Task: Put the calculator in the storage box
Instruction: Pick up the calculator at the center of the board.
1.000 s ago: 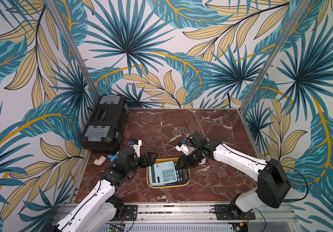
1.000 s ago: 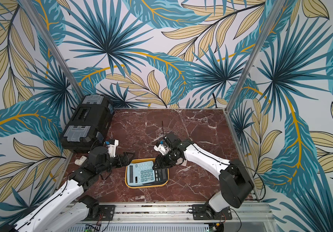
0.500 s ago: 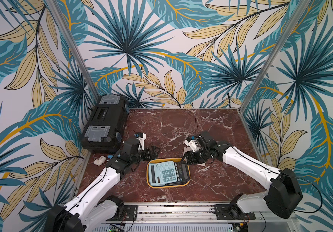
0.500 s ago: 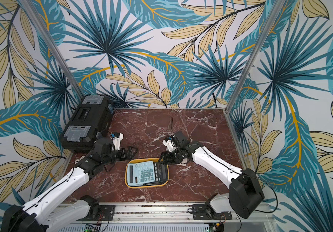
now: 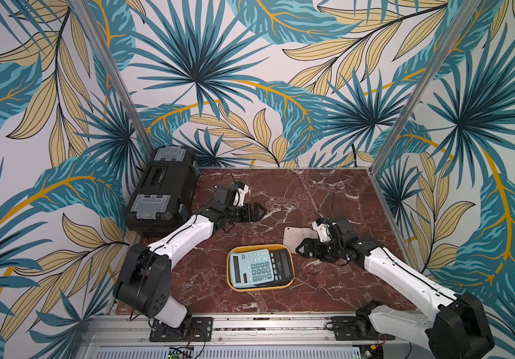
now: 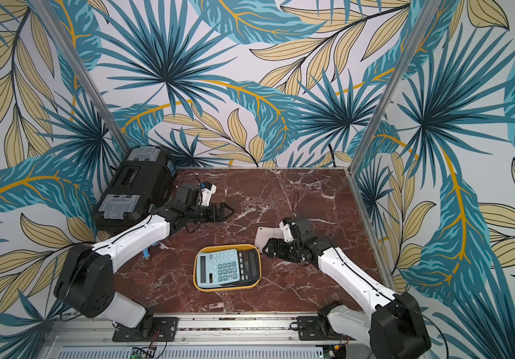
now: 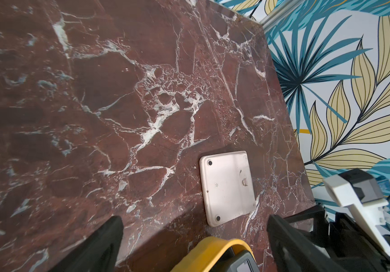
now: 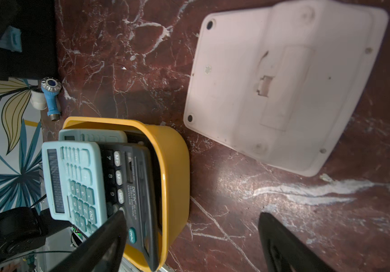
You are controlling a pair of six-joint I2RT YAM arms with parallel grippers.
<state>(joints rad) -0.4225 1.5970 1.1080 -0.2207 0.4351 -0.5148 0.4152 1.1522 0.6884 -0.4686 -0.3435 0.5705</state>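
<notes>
Farthest left of the storage box (image 5: 256, 247), beyond its far left corner, sits a black toolbox (image 5: 163, 192). A small blue tool (image 6: 148, 252) lies on the marble off the box's left end, partly under the left arm.

The left gripper (image 5: 257, 213) hovers beyond the box's far long rim. Its jaws are spread wide and hold nothing, and it is well apart from anything it could grasp.

The yellow box itself already holds a stack. A light blue calculator (image 5: 250, 269) lies on top toward its left end and a black calculator (image 5: 281, 264) shows toward its right end. The right wrist view shows a second light blue one underneath.

One pale calculator (image 5: 296, 237) is left outside, face down on the table just beyond the box's far right corner. Its long axis seems to run roughly parallel to the box's long side, leading away from that corner.

The right gripper (image 5: 301, 250) sits just off the box's right end, jaws fully parted and empty. The pale calculator lies beside the jaws, on the side away from the box's front rim, and not between them.

I judge the right arm far the nearer. It would need to shift away from the box and straddle the calculator's short width before closing.
</notes>
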